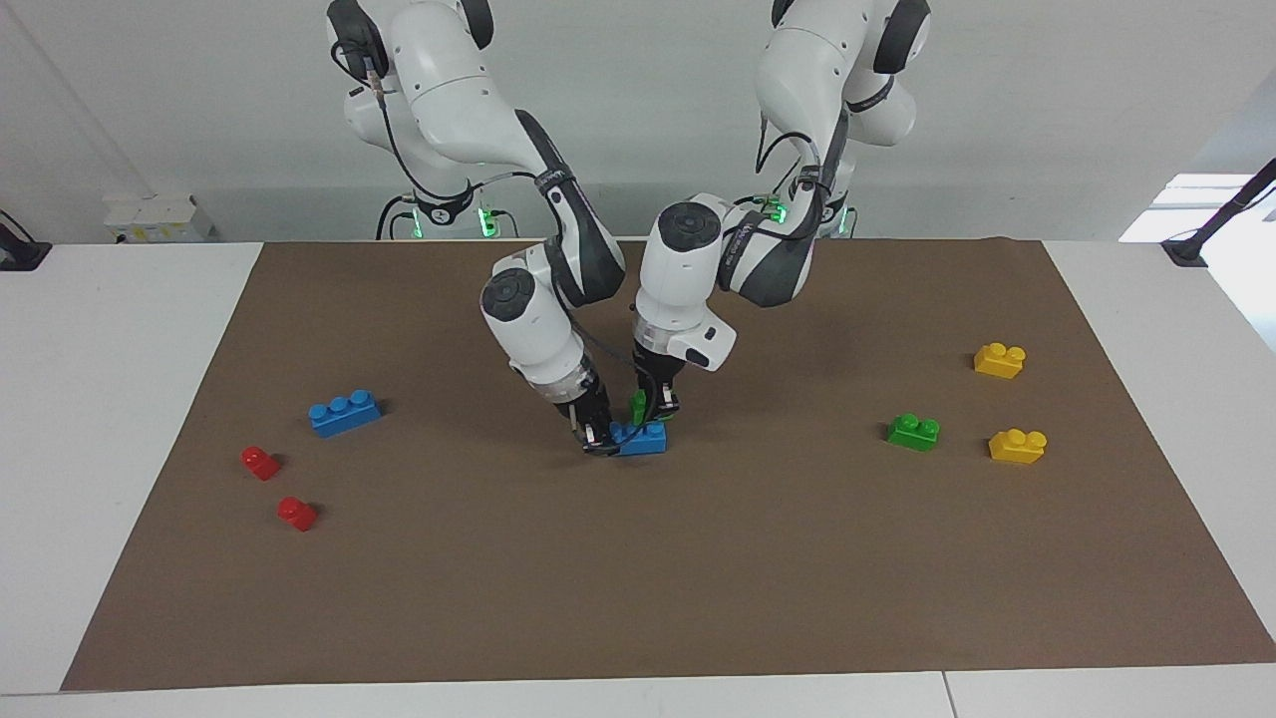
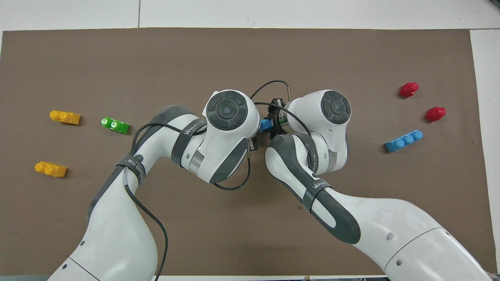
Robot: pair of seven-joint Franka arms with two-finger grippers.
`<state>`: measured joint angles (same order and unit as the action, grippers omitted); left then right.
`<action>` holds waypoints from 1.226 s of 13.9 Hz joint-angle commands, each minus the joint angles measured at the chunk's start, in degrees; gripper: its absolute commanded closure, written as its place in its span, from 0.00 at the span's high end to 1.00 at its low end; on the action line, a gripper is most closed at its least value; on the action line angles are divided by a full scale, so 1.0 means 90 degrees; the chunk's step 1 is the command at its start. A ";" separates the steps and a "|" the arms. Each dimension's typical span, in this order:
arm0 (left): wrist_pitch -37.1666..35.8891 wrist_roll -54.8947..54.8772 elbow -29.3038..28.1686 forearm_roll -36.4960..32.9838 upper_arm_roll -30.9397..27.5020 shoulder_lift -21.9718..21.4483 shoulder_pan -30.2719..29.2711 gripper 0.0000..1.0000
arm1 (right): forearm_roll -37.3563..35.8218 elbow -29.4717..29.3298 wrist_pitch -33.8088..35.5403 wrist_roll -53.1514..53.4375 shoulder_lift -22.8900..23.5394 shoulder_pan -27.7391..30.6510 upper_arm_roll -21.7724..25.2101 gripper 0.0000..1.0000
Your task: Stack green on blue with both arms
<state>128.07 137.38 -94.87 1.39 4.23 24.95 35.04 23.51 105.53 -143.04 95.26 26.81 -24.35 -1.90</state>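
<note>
Mid-mat, right pincer [image 1: 595, 437] grips blue brick [image 1: 640, 438]; left pincer [image 1: 656, 407] clamps green brick [image 1: 638, 406].

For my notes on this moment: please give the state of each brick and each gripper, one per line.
Left gripper: shut on green brick, over blue brick.
Right gripper: shut on blue brick's end.
Blue brick: on the mat.
Spare green brick: loose.
Spare blue brick: loose.
Yellow bricks: loose.
Red bricks: loose.

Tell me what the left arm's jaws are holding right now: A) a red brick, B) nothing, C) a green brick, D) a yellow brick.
C: in the facing view the left gripper is shut on the green brick, held just over the blue brick that the right gripper grips.
</note>
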 commanded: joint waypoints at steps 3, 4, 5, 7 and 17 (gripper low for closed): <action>0.0202 0.0184 0.0199 -0.0184 -0.0098 0.0196 0.0130 0.00 | 0.0113 0.0325 -0.0337 -0.0252 -0.0001 0.0050 -0.0013 0.00; 0.0329 0.0184 0.0200 -0.0183 -0.0098 0.0197 0.0130 0.00 | 0.0113 0.0326 -0.0337 -0.0252 -0.0010 0.0050 -0.0013 0.00; 0.0369 0.0184 0.0190 -0.0183 -0.0098 0.0216 0.0130 0.00 | 0.0113 0.0326 -0.0337 -0.0242 -0.0001 0.0050 -0.0013 0.00; 0.0379 0.0184 0.0219 -0.0183 -0.0098 0.0314 0.0140 0.00 | 0.0123 0.0316 -0.0337 -0.0252 -0.0001 0.0050 -0.0013 0.00; 0.0788 0.0194 0.0103 -0.0271 -0.0128 0.0411 0.0120 0.00 | 0.0123 0.0326 -0.0327 -0.0242 -0.0010 0.0050 -0.0013 0.00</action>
<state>132.65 137.52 -94.46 0.73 4.22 26.76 35.18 23.51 106.18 -144.04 95.26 26.54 -24.38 -1.96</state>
